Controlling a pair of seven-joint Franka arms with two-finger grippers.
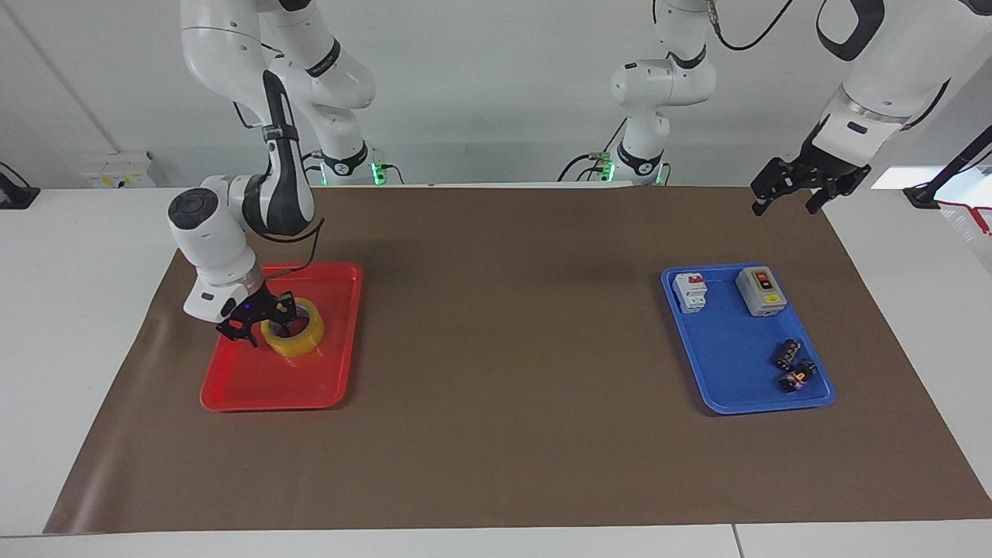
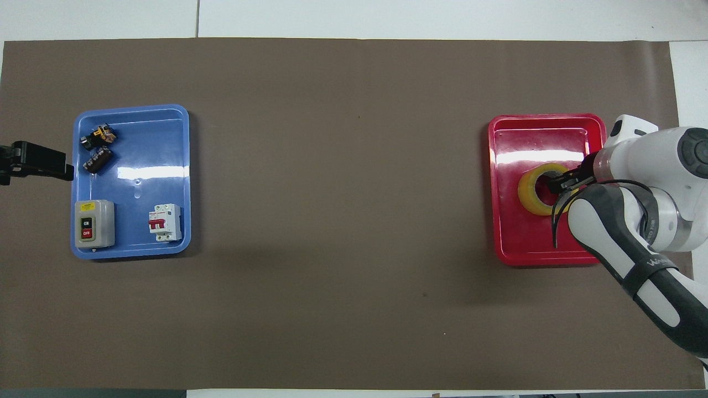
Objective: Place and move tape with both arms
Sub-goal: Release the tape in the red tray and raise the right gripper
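Right gripper [image 1: 262, 324] is down in the red tray [image 1: 325, 387] at the right arm's end of the table. Its fingers are parted: one finger sits inside the hole of the packing tape roll [image 1: 294, 335], the other outside the ring's wall on the side toward the table's edge. Whether either finger presses the wall cannot be told; the spread reads as open, straddling the wall rather than clamped on it. The roll lies flat on the tray floor (white core facing up), directly under and beside the fingertips, in the middle of the tray. In the overhead view the same gripper [image 2: 564, 185] overlaps the roll [image 2: 530, 193] at its hole, within the red tray [image 2: 520, 243].

Left gripper [image 1: 798, 192] hangs in the air over the brown mat [image 1: 504, 349], off the blue tray [image 1: 736, 387], at the left arm's end; it waits, fingers apart and holding nothing. Overhead it shows as a black bar [image 2: 34, 161] beside the blue tray [image 2: 133, 243].

Blue tray contents: grey on/off switch box [image 1: 760, 291], white circuit breaker [image 1: 690, 292], two small black clips [image 1: 792, 364].
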